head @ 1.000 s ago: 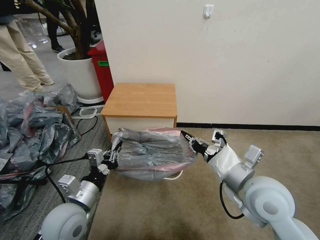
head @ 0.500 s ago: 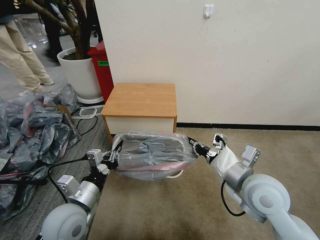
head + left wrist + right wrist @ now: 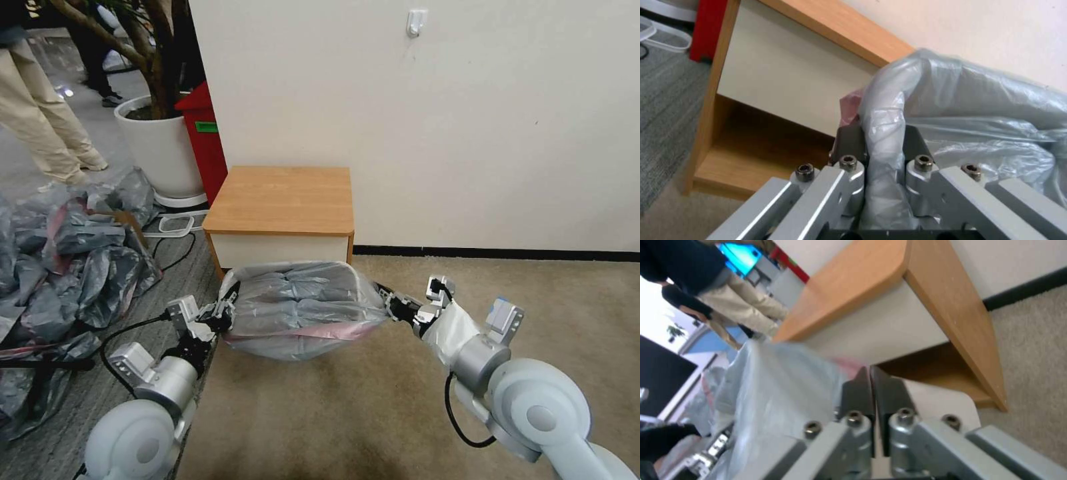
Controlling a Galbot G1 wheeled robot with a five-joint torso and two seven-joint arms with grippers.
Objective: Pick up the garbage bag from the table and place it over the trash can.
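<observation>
The garbage bag (image 3: pixel 300 303), thin grey plastic with a pink-red rim, lies stretched over the trash can in front of the table (image 3: pixel 287 200). The can's rounded rim shows through the plastic at the far side, and its cream corner (image 3: pixel 938 403) shows in the right wrist view. My left gripper (image 3: pixel 223 313) is shut on the bag's left edge; a fold of plastic (image 3: pixel 885 126) runs between its fingers (image 3: pixel 849 140). On the bag's right edge my right gripper (image 3: pixel 385 307) is shut, its dark fingers (image 3: pixel 858 393) pressed together beside the plastic (image 3: pixel 782 380).
A big heap of grey and red bags (image 3: pixel 60 253) covers the floor on the left, with black cables (image 3: pixel 133 327) near my left arm. Behind it stand a white plant pot (image 3: pixel 160 147) and a red bin (image 3: pixel 203 133). The wall rises behind the table. Beige carpet (image 3: pixel 533 293) stretches to the right.
The bag has been drawn lower and tighter over the can, so the can's far rim now shows through it. My right gripper has sunk a little; the left has barely moved.
</observation>
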